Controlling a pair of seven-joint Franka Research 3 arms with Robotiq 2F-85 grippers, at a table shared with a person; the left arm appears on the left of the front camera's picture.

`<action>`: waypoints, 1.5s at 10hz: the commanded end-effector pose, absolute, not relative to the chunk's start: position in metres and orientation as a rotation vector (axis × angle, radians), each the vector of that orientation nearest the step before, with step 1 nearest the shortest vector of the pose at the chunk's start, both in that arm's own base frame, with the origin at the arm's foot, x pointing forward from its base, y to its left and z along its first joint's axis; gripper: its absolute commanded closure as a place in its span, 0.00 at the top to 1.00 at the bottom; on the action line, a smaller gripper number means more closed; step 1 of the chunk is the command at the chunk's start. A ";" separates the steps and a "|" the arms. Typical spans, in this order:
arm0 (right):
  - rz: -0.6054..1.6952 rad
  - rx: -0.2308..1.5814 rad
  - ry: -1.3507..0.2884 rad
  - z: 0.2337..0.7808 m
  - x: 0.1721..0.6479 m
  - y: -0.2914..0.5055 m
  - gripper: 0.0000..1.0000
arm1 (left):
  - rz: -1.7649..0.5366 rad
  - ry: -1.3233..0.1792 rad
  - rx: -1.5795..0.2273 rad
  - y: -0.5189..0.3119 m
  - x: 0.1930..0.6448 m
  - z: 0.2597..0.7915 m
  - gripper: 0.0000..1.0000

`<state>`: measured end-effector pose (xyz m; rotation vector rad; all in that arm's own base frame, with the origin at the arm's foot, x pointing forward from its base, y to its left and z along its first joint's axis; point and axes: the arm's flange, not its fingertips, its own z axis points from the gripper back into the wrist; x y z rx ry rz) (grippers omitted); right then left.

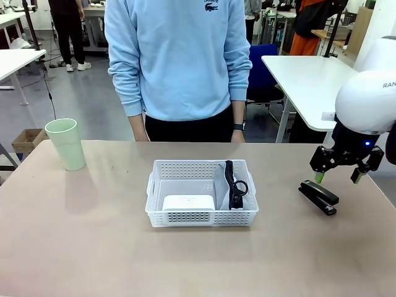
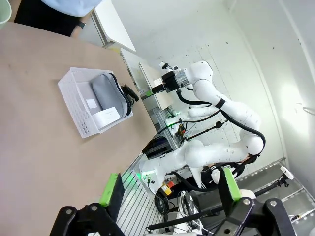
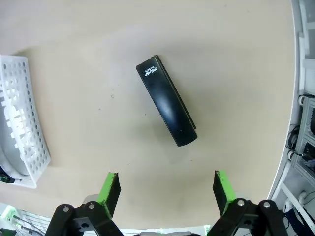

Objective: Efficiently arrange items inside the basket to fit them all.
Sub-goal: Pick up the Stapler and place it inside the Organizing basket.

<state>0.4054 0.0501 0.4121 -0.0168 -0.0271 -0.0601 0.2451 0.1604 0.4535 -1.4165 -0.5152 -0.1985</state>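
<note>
Much bare table (image 1: 93,247) around stapler (image 1: 318,197), apart from basket (image 1: 201,218)

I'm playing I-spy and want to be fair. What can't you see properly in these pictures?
Grey fabric pouch: left wrist view, too small to show any lettering.
Pale green plastic cup: left wrist view, cut off by the picture's top-left corner.
White rectangular screen device: front view, lower part behind the white perforated plastic basket's front wall.
</note>
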 end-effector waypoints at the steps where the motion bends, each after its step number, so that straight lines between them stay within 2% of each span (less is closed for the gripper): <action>1: -0.049 0.031 -0.056 0.411 0.422 0.049 1.00 | -0.195 -0.532 -1.438 0.158 0.243 0.457 1.00; 5: 0.019 0.001 0.039 0.346 0.448 0.046 1.00 | -0.195 -0.532 -1.438 0.158 0.243 0.457 1.00; 11: 0.318 -0.006 0.038 0.328 0.451 0.038 1.00 | -0.195 -0.532 -1.438 0.158 0.243 0.457 1.00; 15: 0.295 -0.039 0.014 0.324 0.452 0.042 1.00 | -0.195 -0.532 -1.438 0.158 0.243 0.457 1.00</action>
